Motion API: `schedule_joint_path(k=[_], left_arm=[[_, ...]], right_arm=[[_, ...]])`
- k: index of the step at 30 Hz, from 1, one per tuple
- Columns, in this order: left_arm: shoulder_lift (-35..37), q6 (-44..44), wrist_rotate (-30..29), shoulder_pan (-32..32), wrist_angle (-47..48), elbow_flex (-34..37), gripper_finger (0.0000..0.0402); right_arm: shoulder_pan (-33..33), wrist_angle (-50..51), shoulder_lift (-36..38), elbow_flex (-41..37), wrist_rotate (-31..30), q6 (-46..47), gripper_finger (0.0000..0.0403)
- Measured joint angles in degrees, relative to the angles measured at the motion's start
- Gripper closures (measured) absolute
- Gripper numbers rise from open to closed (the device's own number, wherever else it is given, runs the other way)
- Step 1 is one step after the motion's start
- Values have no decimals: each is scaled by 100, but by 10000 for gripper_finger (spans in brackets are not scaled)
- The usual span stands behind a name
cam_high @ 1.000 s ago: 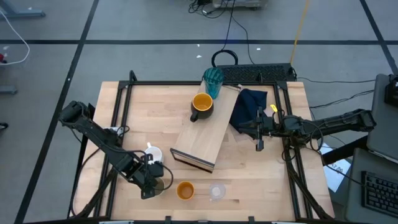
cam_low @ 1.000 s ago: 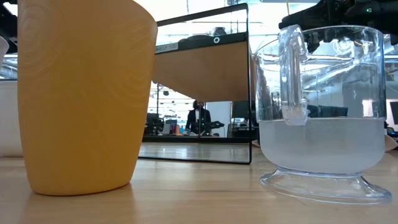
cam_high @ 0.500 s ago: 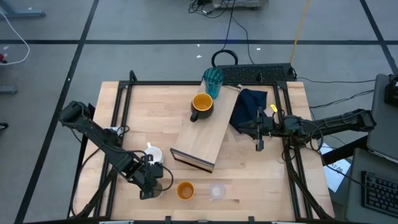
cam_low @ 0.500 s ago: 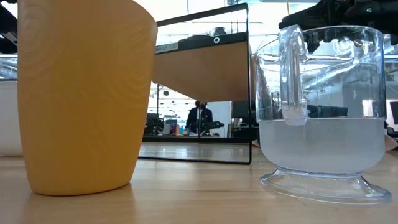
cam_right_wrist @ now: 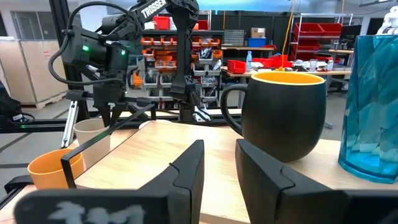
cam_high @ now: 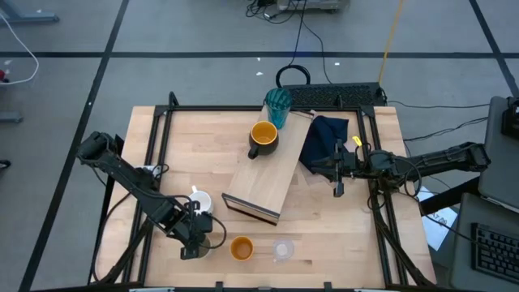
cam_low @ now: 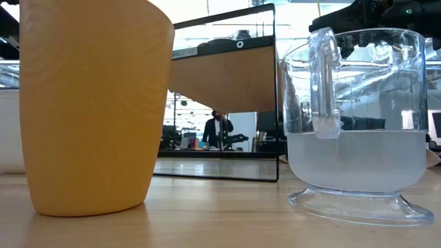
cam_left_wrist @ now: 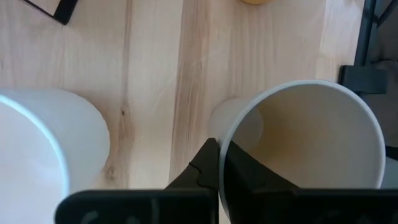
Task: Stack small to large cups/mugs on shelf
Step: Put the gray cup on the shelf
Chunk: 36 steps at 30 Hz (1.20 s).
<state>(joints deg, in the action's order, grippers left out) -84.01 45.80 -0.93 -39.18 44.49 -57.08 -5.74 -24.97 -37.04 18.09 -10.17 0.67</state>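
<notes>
Between my left gripper's (cam_left_wrist: 219, 163) closed fingers sits the beige cup's (cam_left_wrist: 311, 140) rim; its base is hidden from view.

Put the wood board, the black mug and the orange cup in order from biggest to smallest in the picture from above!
1. The wood board, by far.
2. The black mug.
3. The orange cup, only slightly smaller than the mug, so that ranking is less sure.
</notes>
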Motion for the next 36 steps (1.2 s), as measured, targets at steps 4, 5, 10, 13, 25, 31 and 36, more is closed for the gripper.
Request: schedule_joint_path(k=[4,5,10,13,25,31,36], left_arm=[[2,-35,64,36,22,-2,398],[2,-62,89,47,29,-4,398],[36,-342,142,66,169,-86,399],[113,-359,190,97,383,-205,400],[577,-727,241,334,1908,-1333,401],[616,-1043,-187,381,2637,-2208,401],[616,-1185,-212,385,2672,-2429,401]], right_arm=[[0,0,0,0,0,-1,319],[0,0,0,2,2,-1,319],[0,0,0,1,0,6,319],[0,0,2,2,2,10,319],[0,-28,2,1,0,-1,319],[0,-24,2,0,1,-1,319],[0,-41,2,0,1,-27,319]])
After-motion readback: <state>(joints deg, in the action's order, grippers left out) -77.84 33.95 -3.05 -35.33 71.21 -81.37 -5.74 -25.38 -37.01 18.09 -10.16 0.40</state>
